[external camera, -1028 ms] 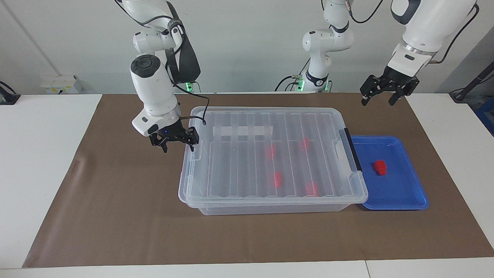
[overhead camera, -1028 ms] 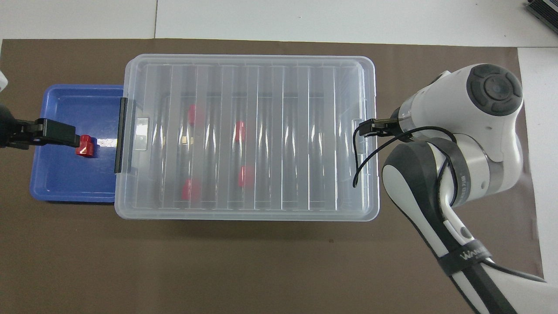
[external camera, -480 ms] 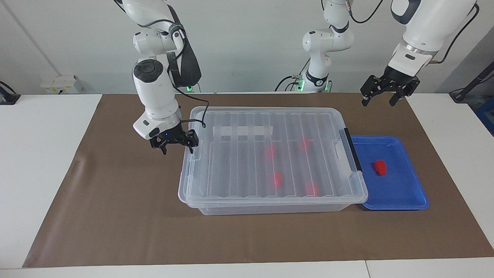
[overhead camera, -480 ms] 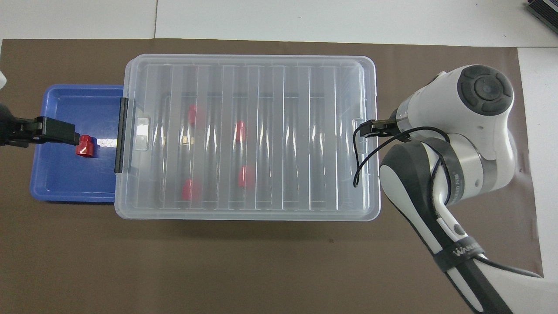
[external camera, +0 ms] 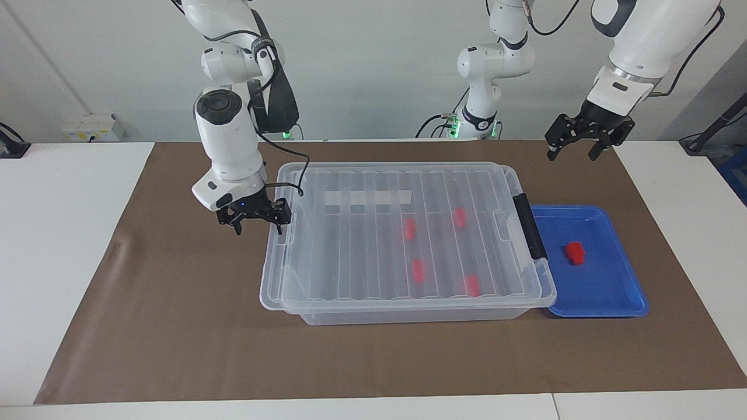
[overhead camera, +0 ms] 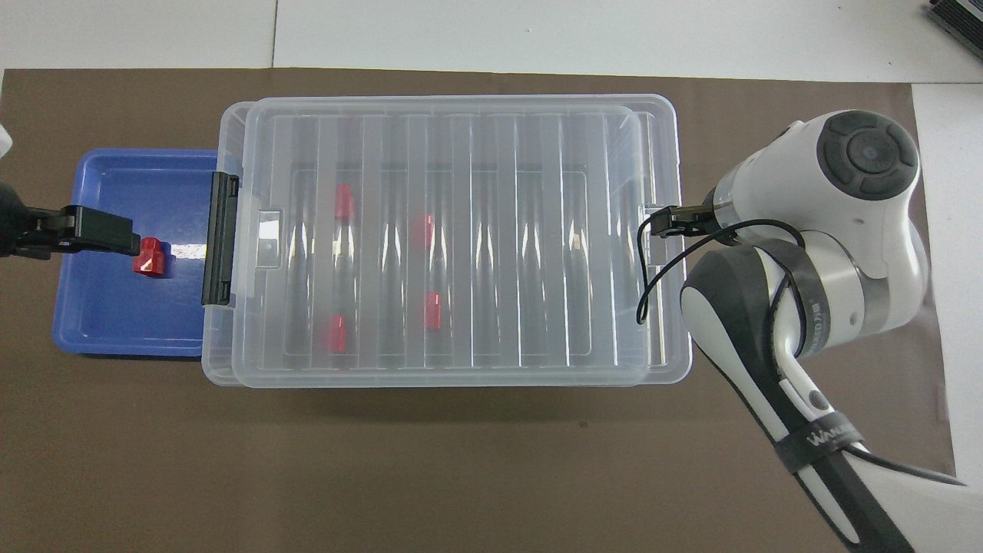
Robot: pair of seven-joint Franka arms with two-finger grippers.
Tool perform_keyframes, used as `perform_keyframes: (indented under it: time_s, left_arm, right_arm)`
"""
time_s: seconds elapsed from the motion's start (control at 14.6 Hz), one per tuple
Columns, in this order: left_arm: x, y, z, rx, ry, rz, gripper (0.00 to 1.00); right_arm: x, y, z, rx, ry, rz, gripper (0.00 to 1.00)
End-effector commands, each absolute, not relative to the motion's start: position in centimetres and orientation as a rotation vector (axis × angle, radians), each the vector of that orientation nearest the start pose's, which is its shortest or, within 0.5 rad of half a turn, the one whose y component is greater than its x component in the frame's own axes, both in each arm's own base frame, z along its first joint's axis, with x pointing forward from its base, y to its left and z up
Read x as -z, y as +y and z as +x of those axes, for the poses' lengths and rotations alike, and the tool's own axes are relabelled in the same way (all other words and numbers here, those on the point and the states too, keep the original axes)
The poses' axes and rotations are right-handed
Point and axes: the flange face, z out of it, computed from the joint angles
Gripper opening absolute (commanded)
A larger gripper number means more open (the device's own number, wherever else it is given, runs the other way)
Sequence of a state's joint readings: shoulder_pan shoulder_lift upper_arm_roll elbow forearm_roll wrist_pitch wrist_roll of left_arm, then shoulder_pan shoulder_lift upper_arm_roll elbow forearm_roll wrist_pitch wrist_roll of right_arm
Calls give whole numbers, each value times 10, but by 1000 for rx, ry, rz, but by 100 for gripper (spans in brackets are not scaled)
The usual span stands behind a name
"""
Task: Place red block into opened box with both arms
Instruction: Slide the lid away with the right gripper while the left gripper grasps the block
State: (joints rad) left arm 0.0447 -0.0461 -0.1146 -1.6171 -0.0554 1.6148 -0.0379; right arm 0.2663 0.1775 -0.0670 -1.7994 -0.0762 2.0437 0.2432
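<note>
A small red block (external camera: 575, 252) (overhead camera: 149, 256) lies in the blue tray (external camera: 607, 297) (overhead camera: 107, 322). Beside the tray stands the clear box (external camera: 408, 314) (overhead camera: 217, 361), with several more red blocks (external camera: 409, 229) inside. Its ribbed lid (external camera: 350, 245) (overhead camera: 491, 230) lies on top, shifted toward the right arm's end, so a strip of the box's rim shows at the tray end. My right gripper (external camera: 257, 220) is open at the lid's end, one finger against the lid's edge tab. My left gripper (external camera: 576, 147) (overhead camera: 84, 232) hangs open in the air, holding nothing.
A black handle bar (external camera: 530, 226) (overhead camera: 221, 238) sits on the box's tray end. A brown mat (external camera: 175, 326) covers the table under everything. The right arm's cable (overhead camera: 649, 284) loops over the lid's end. A third white arm (external camera: 490, 64) stands at the back.
The lid has slid toward the right arm's end of the table, together with my right gripper. The left arm has stayed where it was.
</note>
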Motion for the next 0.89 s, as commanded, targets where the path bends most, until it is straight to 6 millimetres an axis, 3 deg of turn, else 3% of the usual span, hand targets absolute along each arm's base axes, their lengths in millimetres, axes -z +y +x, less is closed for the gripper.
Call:
perform_keyframes:
  time_s: [0.0,0.48,0.69,0.82]
  left_arm:
    - [-629,-40,537,106,46,-3198,100]
    - [-622,-23,543,193,62,-3159,100]
    - [-606,-11,547,218,58,-3132,100]
    - [-585,-6,551,251,62,-3127,100]
  right_arm:
    - [-452,104,608,132,63,-3236,100]
    - [-452,77,612,131,98,-3266,100]
    - [-452,65,613,127,111,-3277,100]
    - [-453,60,613,130,109,-3295,100]
